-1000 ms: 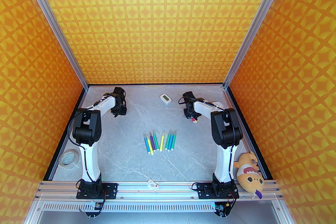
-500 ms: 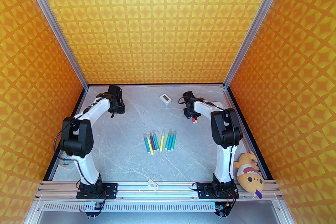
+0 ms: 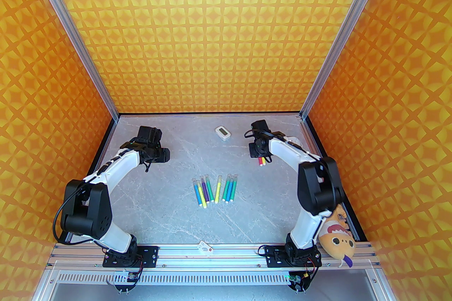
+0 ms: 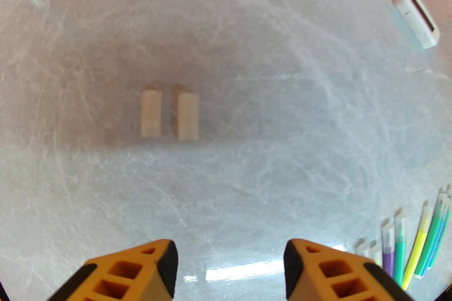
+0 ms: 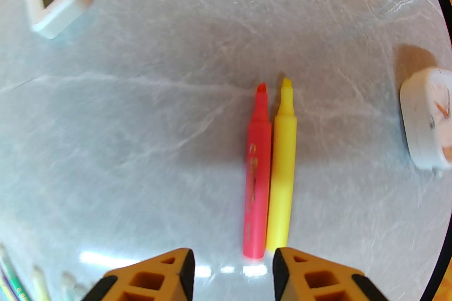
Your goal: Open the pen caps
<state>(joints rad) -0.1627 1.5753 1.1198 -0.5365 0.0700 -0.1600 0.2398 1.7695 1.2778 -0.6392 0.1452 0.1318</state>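
While the left gripper (image 4: 229, 259) and right gripper (image 5: 233, 269) both hang part-open and empty, the capped pens (image 3: 215, 191) lie on the counter (image 3: 169, 218) between them, long axes near-to-far, pen caps (image 3: 219, 179) at far ends, slightly nearer the right.

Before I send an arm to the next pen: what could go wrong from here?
The capped pens lie tight side by side; a grasp may catch two or scatter the row.
The pink pen and yellow pen lie uncapped just ahead of the right gripper; a low sweep could roll them.
The loose caps are small and easily knocked.
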